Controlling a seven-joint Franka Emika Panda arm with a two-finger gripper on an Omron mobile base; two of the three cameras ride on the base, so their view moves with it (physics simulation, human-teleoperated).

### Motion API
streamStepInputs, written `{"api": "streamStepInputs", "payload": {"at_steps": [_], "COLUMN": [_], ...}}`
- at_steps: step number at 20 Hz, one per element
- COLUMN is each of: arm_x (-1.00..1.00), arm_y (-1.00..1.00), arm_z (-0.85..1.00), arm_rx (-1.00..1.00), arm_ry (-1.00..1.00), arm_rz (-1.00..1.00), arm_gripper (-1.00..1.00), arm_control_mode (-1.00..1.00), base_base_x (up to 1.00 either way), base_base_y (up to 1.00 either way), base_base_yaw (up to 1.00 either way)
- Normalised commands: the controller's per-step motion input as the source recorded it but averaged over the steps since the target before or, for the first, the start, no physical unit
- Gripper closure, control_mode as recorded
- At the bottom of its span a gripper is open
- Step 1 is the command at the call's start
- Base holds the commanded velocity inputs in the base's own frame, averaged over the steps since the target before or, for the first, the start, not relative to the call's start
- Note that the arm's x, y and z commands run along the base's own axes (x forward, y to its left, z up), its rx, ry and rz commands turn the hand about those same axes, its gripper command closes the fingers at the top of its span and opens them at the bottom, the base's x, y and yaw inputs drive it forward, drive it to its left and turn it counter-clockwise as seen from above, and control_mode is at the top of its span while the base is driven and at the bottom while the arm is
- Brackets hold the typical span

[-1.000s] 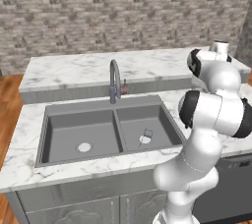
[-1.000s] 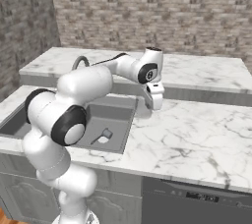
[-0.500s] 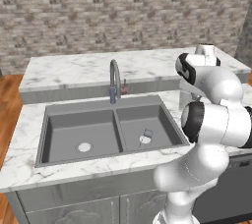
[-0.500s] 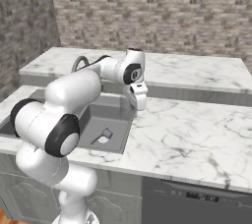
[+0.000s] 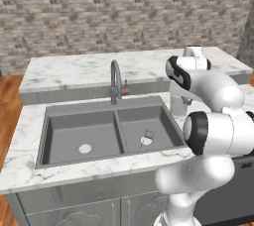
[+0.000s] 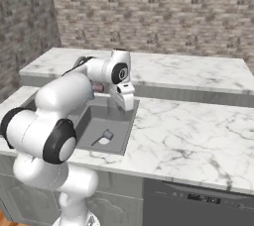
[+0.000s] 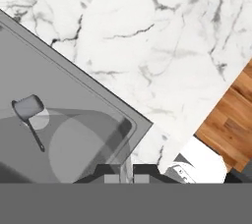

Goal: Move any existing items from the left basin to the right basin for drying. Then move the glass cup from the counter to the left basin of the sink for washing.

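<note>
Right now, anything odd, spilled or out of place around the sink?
Nothing stands out: no spill, no damage. A small grey handled cup lies by the drain in the right basin, where the task wants it. The gripper, shut, holds what looks like the glass cup above the sink's right rim.

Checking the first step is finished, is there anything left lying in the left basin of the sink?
No, the left basin shows just its bare grey floor and drain, while the small ladle lies in the right basin.
</note>
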Motion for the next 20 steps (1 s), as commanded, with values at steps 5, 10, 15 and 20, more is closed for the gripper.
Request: {"api": "streamStepInputs", "payload": {"at_steps": [5, 10, 15, 20], "arm_x": [-0.19, -0.22, -0.23, -0.2], "arm_y": [0.44, 0.38, 0.37, 0.38], "arm_z": [0.01, 0.01, 0.0, 0.0], "arm_rx": [0.0, 0.0, 0.0, 0.0], "arm_ry": [0.03, 0.01, 0.01, 0.0], "arm_rz": [0.08, 0.09, 0.11, 0.12], "arm_gripper": [1.0, 1.0, 1.0, 1.0], "arm_control_mode": [-1.0, -1.0, -1.0, -1.0], "base_base_x": [0.0, 0.0, 0.0, 0.0], "base_base_y": [0.0, 0.0, 0.0, 0.0], "base_base_yaw": [0.0, 0.0, 0.0, 0.0]}}
